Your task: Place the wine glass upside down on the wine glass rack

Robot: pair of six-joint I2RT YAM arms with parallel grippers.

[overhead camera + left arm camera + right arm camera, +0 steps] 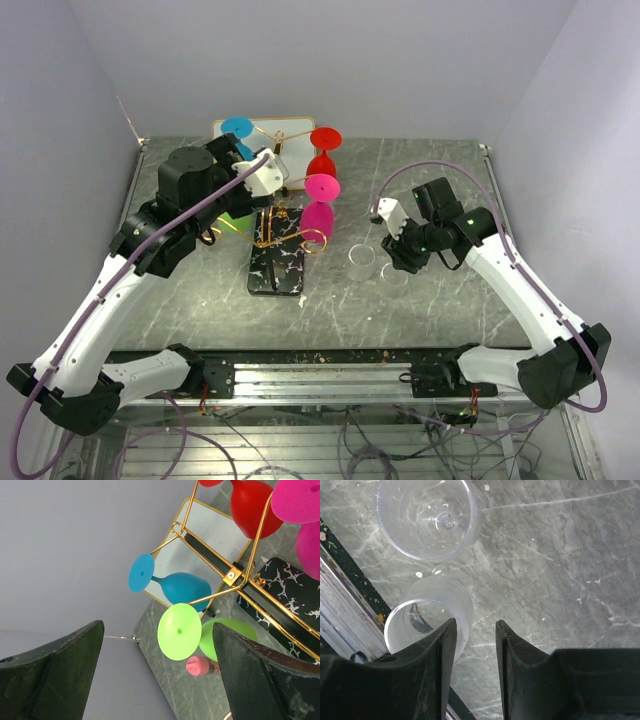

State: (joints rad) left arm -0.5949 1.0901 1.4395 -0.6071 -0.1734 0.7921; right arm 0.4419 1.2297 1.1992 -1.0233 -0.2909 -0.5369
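The left gripper [157,627] is held up beside the wine glass rack [270,272], its fingers spread wide with nothing between them. The rack is a thin gold post with curled arms on a black, white-veined base. A blue glass [237,127], a green glass [177,640], a red glass [325,140] and a pink glass [320,205] hang from it foot up. A white gold-rimmed tray [212,527] lies behind it.

Further right, on the grey marbled surface [450,170], the wine glass [427,617] stands mouth up, well apart from the rack. It is clear, colourless and thin-walled. A second clear glass [427,517] stands just beside it.

The right gripper [475,625] hangs over the wine glass's rim, fingers drawn close but not shut, and the glass wall reaches into the gap. One finger hides part of the rim, so contact cannot be told. From above, both clear glasses are faint outlines.
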